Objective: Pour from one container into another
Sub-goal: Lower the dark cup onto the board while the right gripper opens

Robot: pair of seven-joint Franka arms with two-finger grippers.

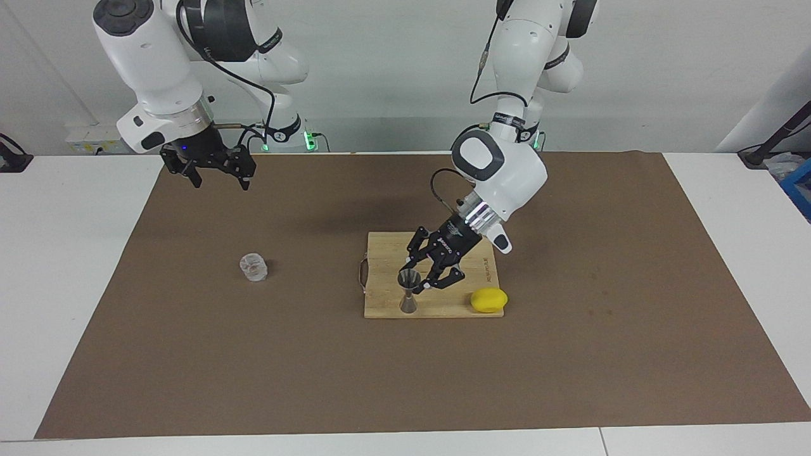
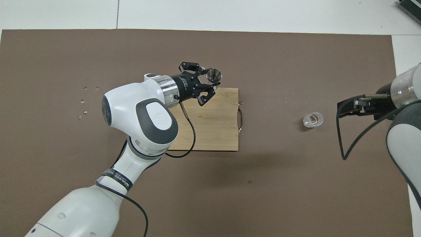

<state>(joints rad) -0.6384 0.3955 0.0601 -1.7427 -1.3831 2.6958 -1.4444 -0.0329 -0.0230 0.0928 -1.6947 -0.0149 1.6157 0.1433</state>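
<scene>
The silver hourglass jigger is upright over the wooden cutting board, at the board's edge farthest from the robots. It also shows in the overhead view. My left gripper is tilted down, with its fingertips on either side of the jigger's upper cone; I cannot tell if they touch it. The clear faceted glass tumbler sits on the brown mat toward the right arm's end. My right gripper is open and empty, raised over the mat; the right arm waits.
A yellow lemon lies at the board's corner toward the left arm's end; the left arm hides it in the overhead view. The board has a metal handle facing the tumbler. A few small droplets mark the mat.
</scene>
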